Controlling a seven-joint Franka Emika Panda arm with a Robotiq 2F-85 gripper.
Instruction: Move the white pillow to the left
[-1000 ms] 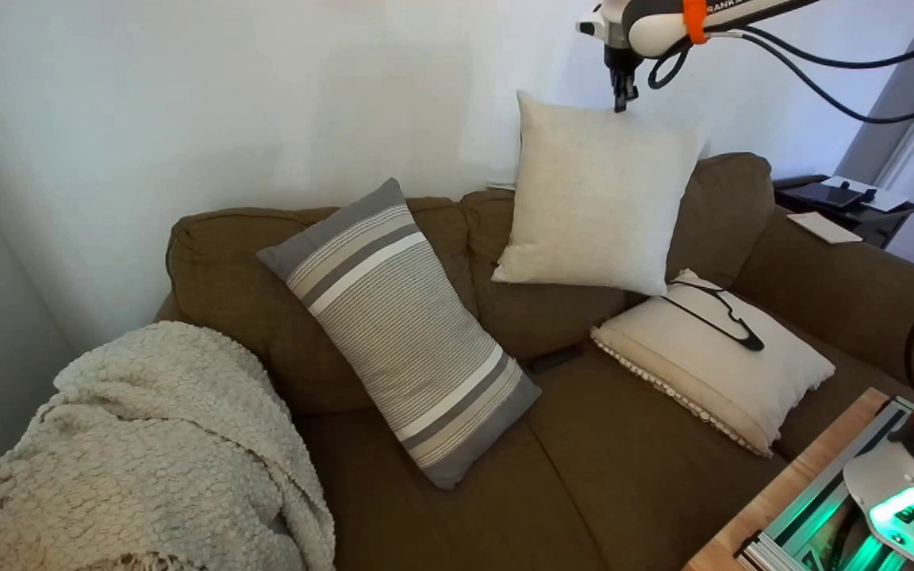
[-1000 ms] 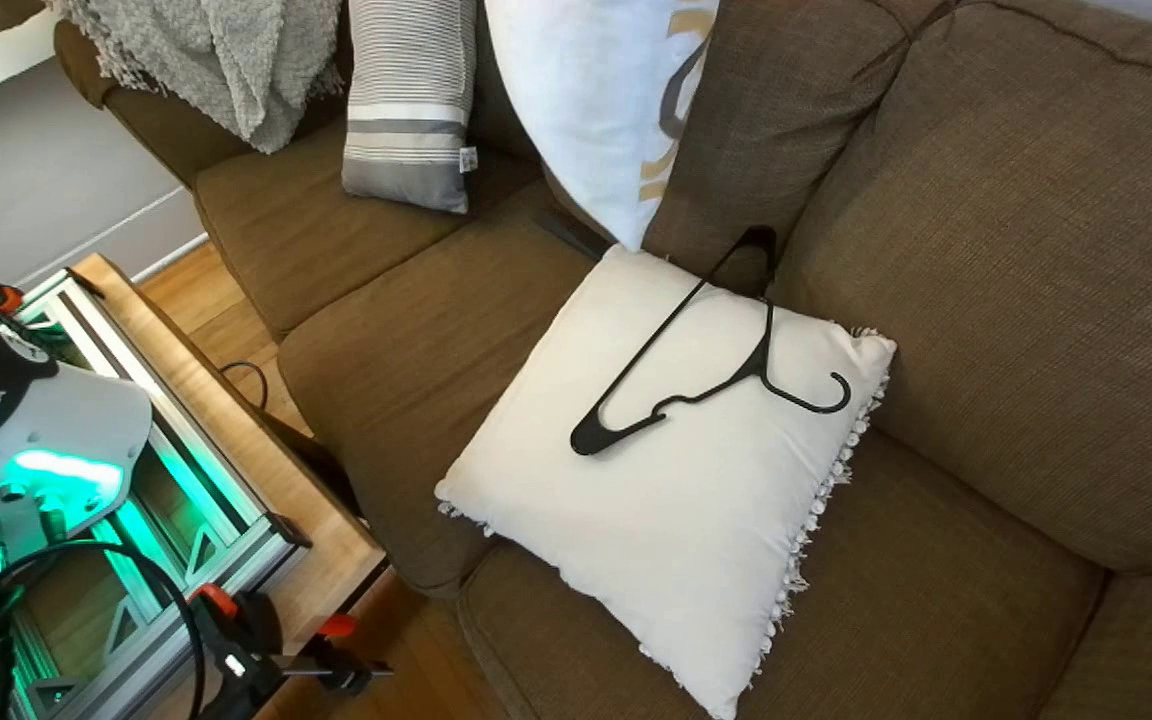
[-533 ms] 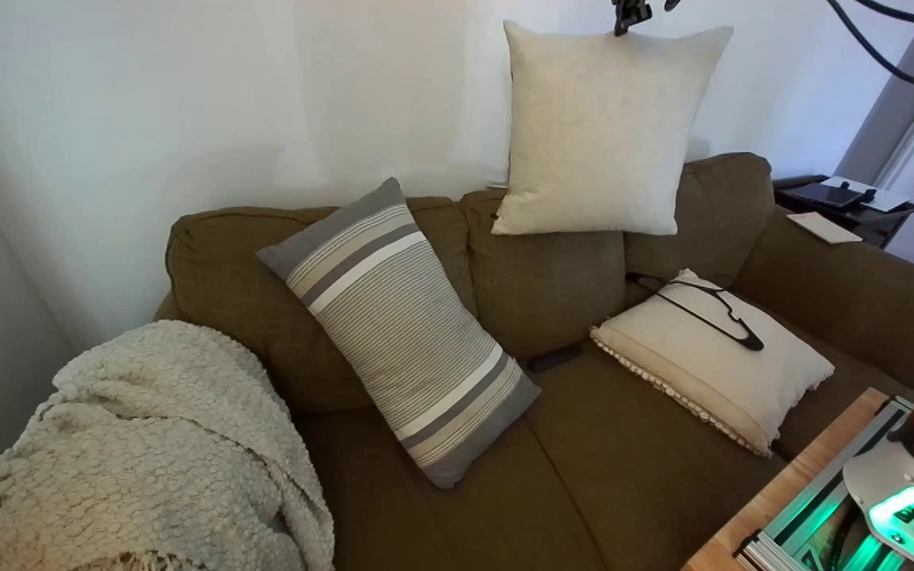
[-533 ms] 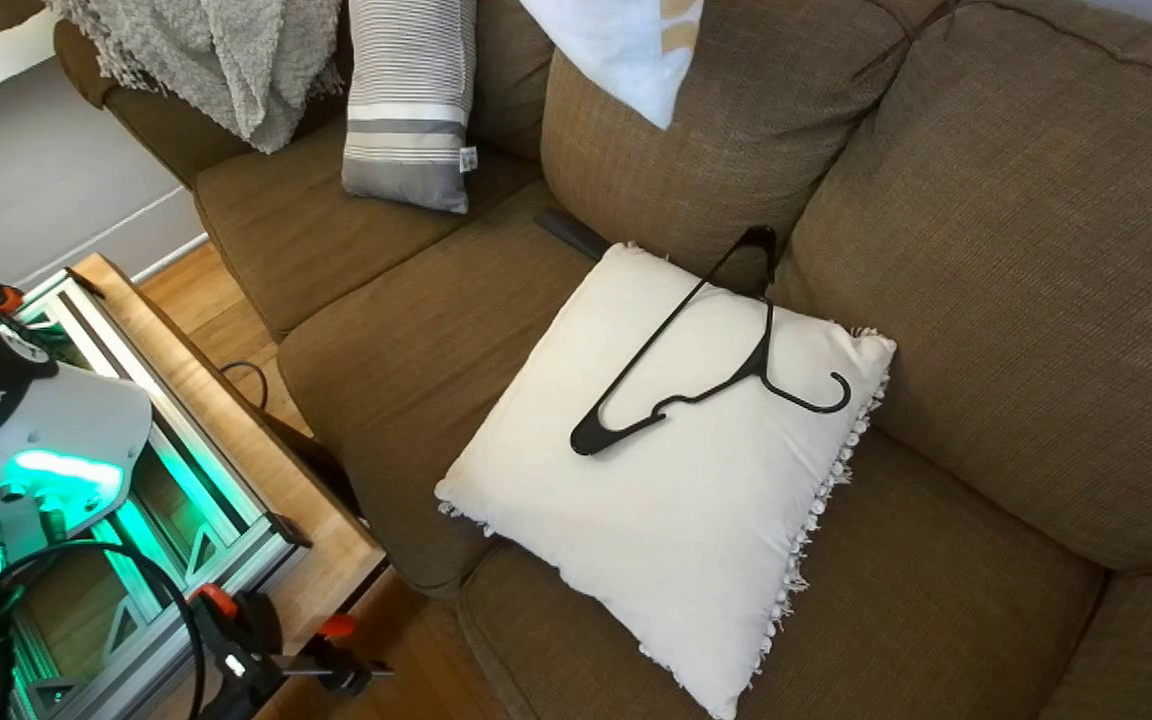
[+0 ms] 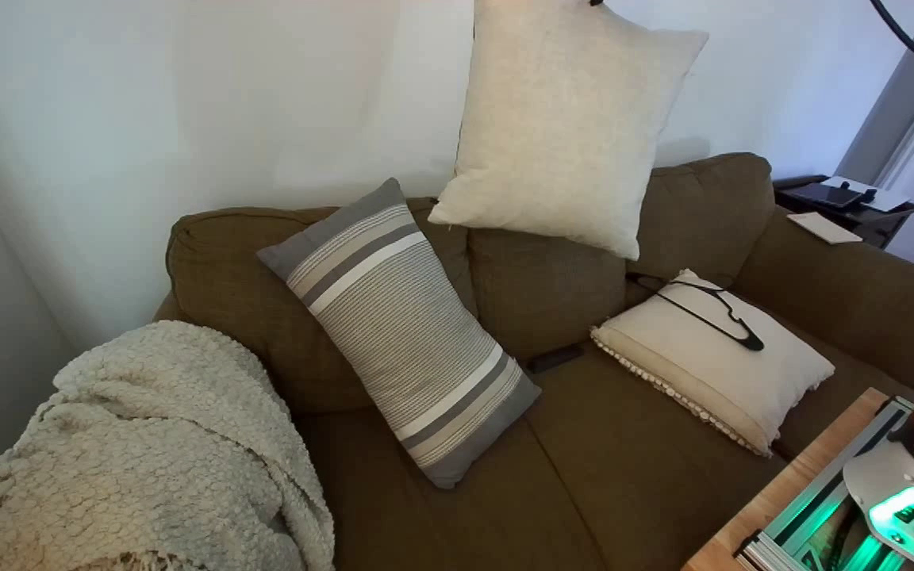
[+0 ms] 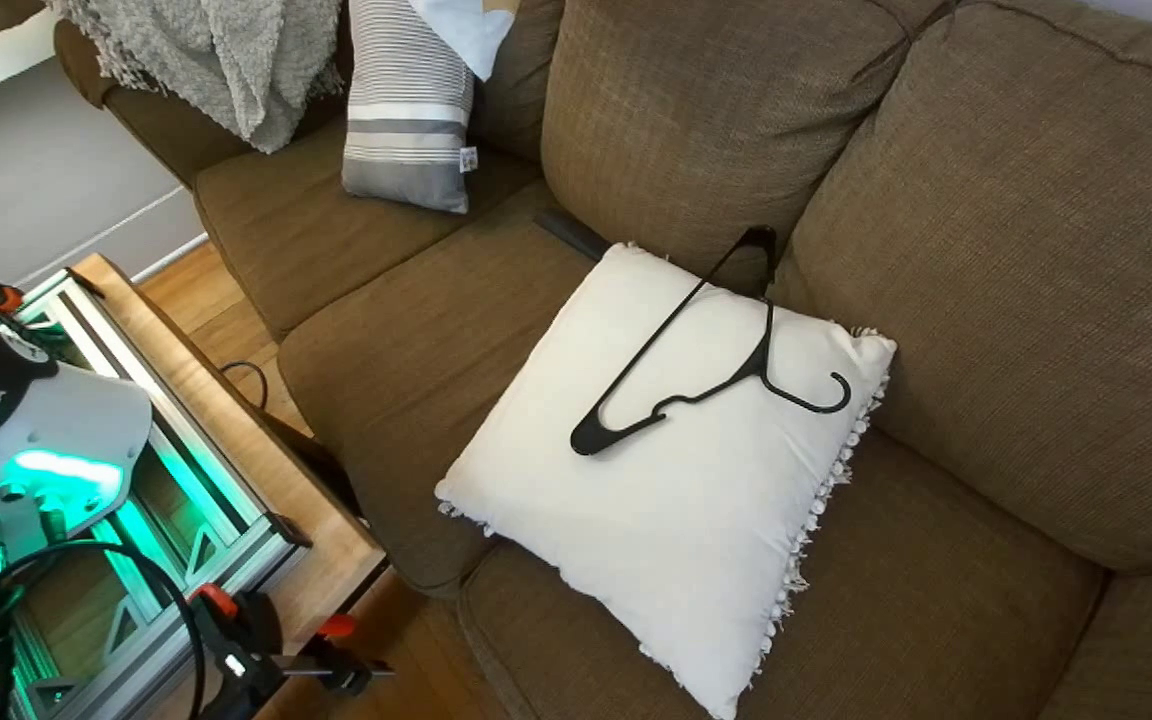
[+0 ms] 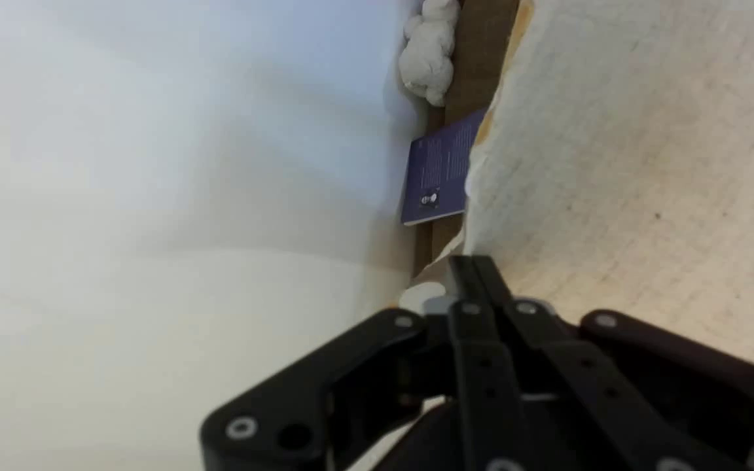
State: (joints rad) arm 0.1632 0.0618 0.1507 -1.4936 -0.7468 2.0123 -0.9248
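The white pillow (image 5: 564,127), large and plain cream on this face, hangs in front of the sofa back, slightly tilted. Its top runs out of the picture in an exterior view. My gripper (image 7: 473,260) is shut on the pillow's upper edge, with cream fabric (image 7: 632,163) spreading to the right of the fingers in the wrist view. Only a dark fingertip (image 5: 596,2) shows at the top of an exterior view. Elsewhere just a lower corner of the white pillow (image 6: 466,30) appears, overlapping the striped pillow in that picture.
A grey striped pillow (image 5: 405,341) leans to the left, beside a fleecy blanket (image 5: 155,452). On the right, a fringed pillow (image 6: 656,520) bears a black hanger (image 6: 706,395). A purple book (image 7: 439,170) lies behind the white pillow, near the wall (image 5: 227,103).
The white pillow has risen off the sofa back with my gripper, then swung left in both exterior views and tilted. The arm has largely left the picture at the top.
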